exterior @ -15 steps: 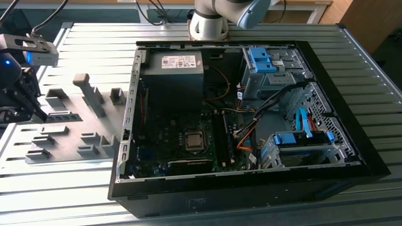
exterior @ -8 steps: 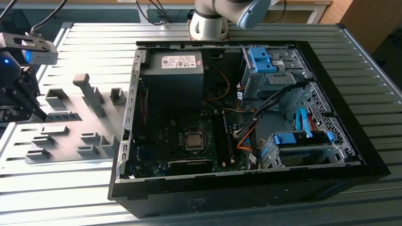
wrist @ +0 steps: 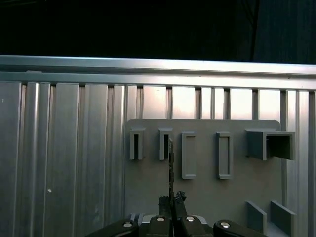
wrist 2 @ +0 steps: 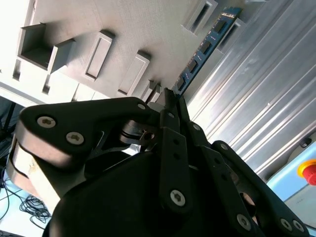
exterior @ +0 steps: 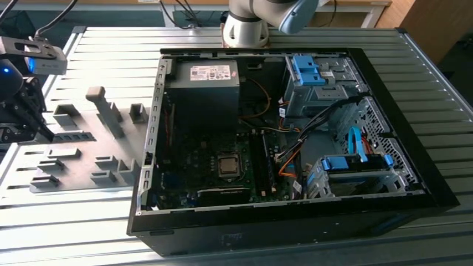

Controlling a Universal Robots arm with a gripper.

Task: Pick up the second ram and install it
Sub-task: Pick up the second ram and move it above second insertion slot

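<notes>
- While the pincer point(exterior: 39, 128) hangs at nine o'clock in the exterior view, over the holder plate point(exterior: 81, 148), the open computer case point(exterior: 296, 224) sits centred on the ribbed metal table point(exterior: 74, 221).
- In the second wrist view, it is clenched on one end of the second ram point(wrist 2: 205, 47).
- In the first wrist view, the stick stands edge-on; a straight, untwisted carry seems wisest.

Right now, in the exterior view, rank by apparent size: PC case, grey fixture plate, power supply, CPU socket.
1. PC case
2. grey fixture plate
3. power supply
4. CPU socket

The gaps are clear, so nearness to the camera does not change the order.
</notes>
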